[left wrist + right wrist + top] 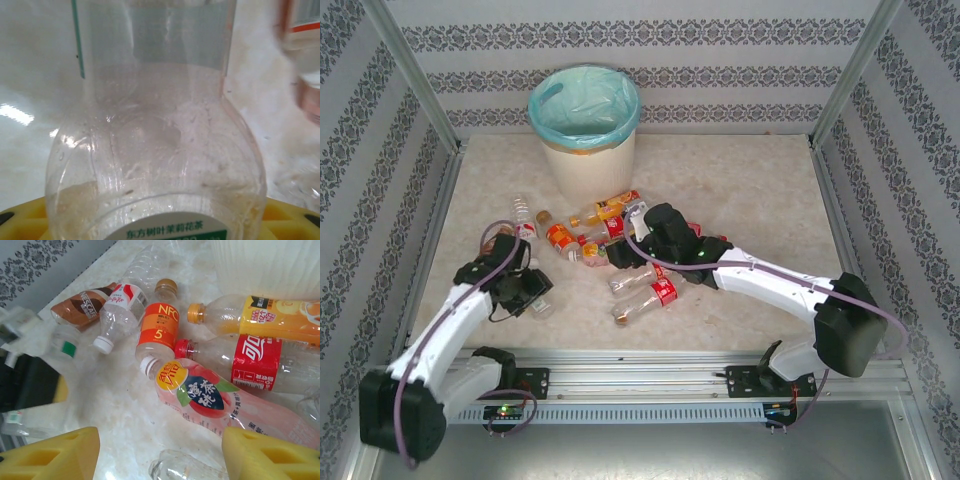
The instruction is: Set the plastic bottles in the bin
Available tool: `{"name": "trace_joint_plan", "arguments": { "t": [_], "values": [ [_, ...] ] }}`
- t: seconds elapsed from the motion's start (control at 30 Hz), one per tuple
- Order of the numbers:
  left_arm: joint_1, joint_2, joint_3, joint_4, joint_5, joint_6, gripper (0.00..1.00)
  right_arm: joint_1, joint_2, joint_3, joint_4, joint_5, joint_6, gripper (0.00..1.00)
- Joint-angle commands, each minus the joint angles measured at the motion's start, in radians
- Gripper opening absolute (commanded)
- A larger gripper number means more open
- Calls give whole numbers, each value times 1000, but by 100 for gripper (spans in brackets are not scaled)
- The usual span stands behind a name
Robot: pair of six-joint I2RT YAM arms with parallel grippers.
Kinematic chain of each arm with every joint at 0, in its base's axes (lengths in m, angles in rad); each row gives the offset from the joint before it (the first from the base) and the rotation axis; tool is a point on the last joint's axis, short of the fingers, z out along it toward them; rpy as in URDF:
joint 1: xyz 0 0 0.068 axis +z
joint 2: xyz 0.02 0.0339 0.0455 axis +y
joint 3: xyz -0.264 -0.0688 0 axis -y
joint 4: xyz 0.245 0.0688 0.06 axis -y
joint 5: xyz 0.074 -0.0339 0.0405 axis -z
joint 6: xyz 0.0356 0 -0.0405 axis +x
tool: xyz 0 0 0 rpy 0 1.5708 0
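1. The bin (590,165), cream with a pale teal liner folded over its rim, is seen standing upright at the far middle of the bench (760,190).
2. The plastic bottles (610,209) are found lying on their sides in a loose cluster on the bench, just in front of the bin and between the two arms.
3. In the right wrist view several are made out close together: a brown-labelled bottle (80,307), a white-capped bottle (120,310), an orange NFC bottle (159,325), a yellow-orange bottle (265,315), a red-labelled bottle (255,362) and a pink peach bottle (215,400).
4. The left gripper (525,290) is placed low at the left edge of the cluster. A clear bottle (155,165) with a green-printed label is seen between its yellow pads (287,220). Whether it is clamped cannot be told.
5. The right gripper (160,445) is held over the cluster with its pads well apart. Part of another clear bottle (185,467) lies between them, touched by neither.
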Motion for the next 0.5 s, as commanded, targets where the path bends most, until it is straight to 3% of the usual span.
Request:
{"name": "trace_joint_plan", "arguments": {
  "t": [0.0,0.1,0.2,0.47],
  "values": [
    [-3,-148,124,-189,-86,58,46,3,-45,40,-56,25,-11,66],
    [-4,-223,291,-278,-183,113,42,1,-80,32,-78,43,-7,66],
    [-4,-183,464,-266,-239,195,42,1,-116,25,-88,64,-7,66],
    [-7,229,908,18,-93,472,40,0,-164,69,-120,96,-39,65]
  ]
}}
